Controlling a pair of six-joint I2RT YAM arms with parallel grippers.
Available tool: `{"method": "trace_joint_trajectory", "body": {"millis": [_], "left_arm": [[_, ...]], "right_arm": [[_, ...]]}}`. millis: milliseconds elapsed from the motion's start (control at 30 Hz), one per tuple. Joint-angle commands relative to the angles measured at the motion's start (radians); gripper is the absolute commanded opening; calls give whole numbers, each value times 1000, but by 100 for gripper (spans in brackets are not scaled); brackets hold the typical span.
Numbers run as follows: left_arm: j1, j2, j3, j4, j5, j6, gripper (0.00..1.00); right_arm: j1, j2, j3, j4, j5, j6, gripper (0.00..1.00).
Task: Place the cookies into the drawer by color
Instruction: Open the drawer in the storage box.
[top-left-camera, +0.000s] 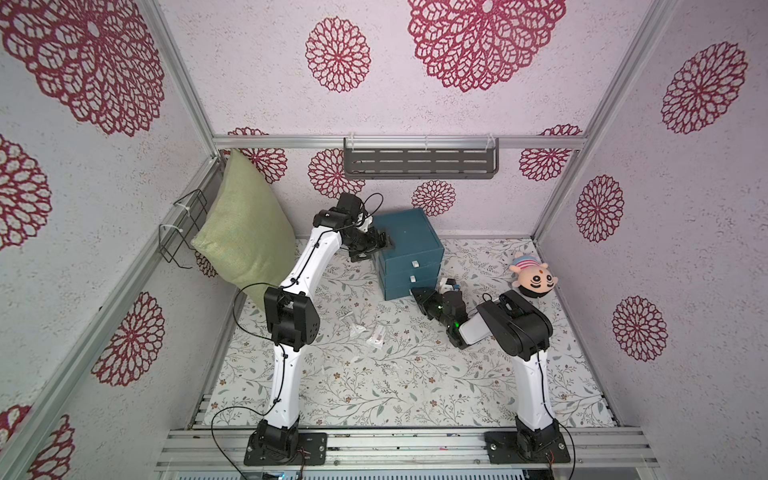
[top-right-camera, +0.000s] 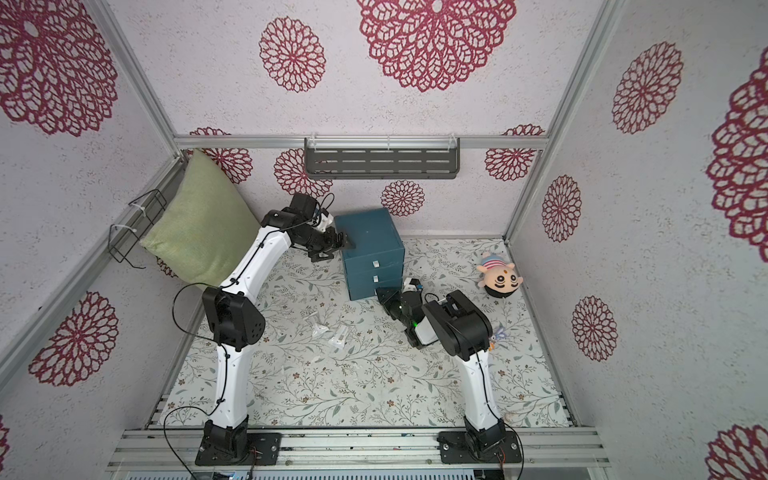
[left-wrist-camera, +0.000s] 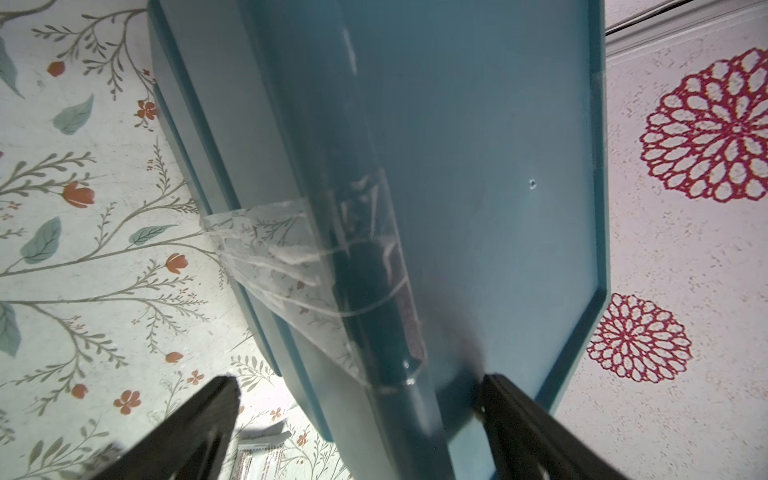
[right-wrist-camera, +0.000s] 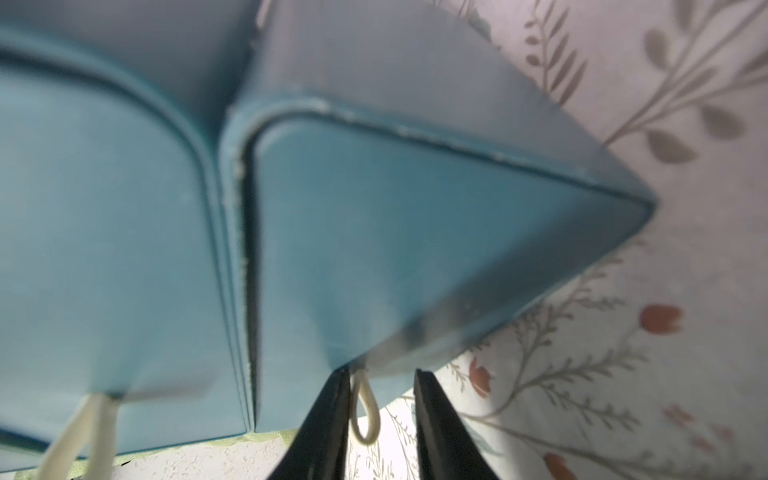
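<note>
Closest, both arm bases sit on the front rail (top-left-camera: 407, 444). Farther in, a clear cookie (top-left-camera: 356, 330) and a second clear cookie (top-left-camera: 377, 336) lie near each other on the floral bench (top-left-camera: 374, 395), apart from the drawer (top-left-camera: 409, 243). At its lowest front, the right claw (right-wrist-camera: 381, 374) has its jaws narrowly apart around the white pull tab (right-wrist-camera: 365, 411), one finger touching it. The left claw (left-wrist-camera: 359, 380) is spread wide astride the chest's upper edge. Beyond are a green pillow (top-left-camera: 245, 232), a plush doll (top-left-camera: 534, 276) and a wall shelf (top-left-camera: 419, 162).
</note>
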Motion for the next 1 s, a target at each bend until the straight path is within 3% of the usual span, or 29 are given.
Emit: {"method": "trace_joint_trajectory", "body": {"millis": [0,367,533,633,967], "left_arm": [[-7,43,-35,-61,-59,22,97],[-6,48,-35,-61,-56,20,97],[-6,49,-37,-60,-58,20,97],[-7,50,-38,-60,-57,20,97],[-6,54,-39,-60,-59,20,97]], "right_arm": [[-9,0,25,34,-2,19,30],[-6,8,38,51,-11,53,22],[-5,6,41,54,-16,63,12],[-3,2,40,51,-16,66,0],[3,-99,-46,18,5,43,0]]}}
